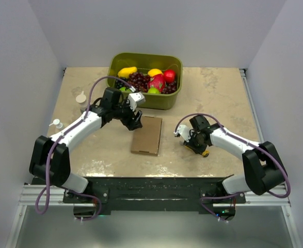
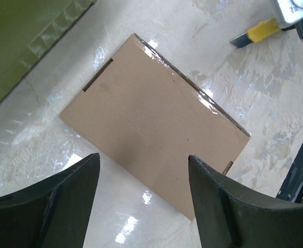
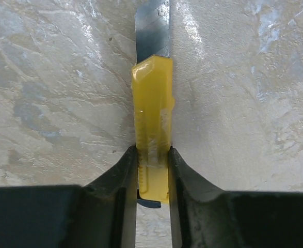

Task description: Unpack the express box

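Observation:
The express box (image 1: 147,135) is a thin flat brown cardboard mailer lying shut in the middle of the table, with clear tape along one long edge (image 2: 156,121). My left gripper (image 1: 134,123) hangs open and empty over the box's far left corner; its dark fingers (image 2: 63,206) frame the box's near edge in the left wrist view. My right gripper (image 1: 195,143) is shut on a yellow utility knife (image 3: 152,124) with its blade out, low over the table to the right of the box. The knife also shows in the left wrist view (image 2: 257,32).
An olive-green tub (image 1: 145,101) of fruit stands behind the box at the back. Two small white bottles (image 1: 81,99) (image 1: 56,124) stand at the left beside my left arm. The table's front edge (image 1: 151,176) is a dark rail.

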